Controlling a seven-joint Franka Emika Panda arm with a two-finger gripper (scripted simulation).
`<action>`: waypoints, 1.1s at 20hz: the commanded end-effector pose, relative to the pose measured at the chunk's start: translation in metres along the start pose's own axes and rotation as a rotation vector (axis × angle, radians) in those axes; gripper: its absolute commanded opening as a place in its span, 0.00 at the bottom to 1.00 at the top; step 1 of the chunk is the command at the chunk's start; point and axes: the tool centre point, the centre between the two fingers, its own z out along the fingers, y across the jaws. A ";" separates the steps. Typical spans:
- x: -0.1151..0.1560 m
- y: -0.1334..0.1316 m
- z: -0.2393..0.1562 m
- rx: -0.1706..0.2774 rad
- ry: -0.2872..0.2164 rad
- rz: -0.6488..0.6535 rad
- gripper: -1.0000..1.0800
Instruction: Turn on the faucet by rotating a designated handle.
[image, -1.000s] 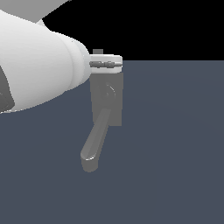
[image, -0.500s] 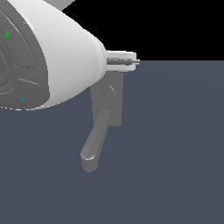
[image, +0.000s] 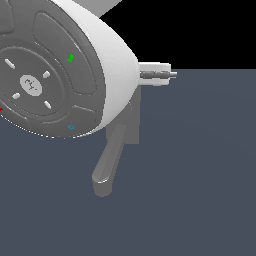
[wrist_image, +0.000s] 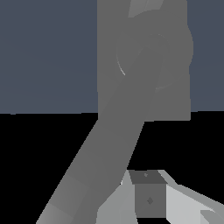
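Presently my gripper sat close by the top of the faucet, with one dark pad visible at the wrist view's near edge. Whether my jaws stood spread or pressed together, I could not tell. Nothing showed between them. The handle ran as a flat grey bar from its round hub on the block down past my pad, just beside it; contact could not be confirmed. In the exterior view my white arm covered most of the block, leaving the thick handle exposed below it, tip downturned.
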 end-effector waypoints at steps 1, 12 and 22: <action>-0.003 -0.011 0.005 0.005 -0.011 0.007 0.00; -0.002 -0.046 0.009 0.010 -0.031 0.011 0.00; 0.018 -0.064 0.006 0.023 -0.034 0.024 0.00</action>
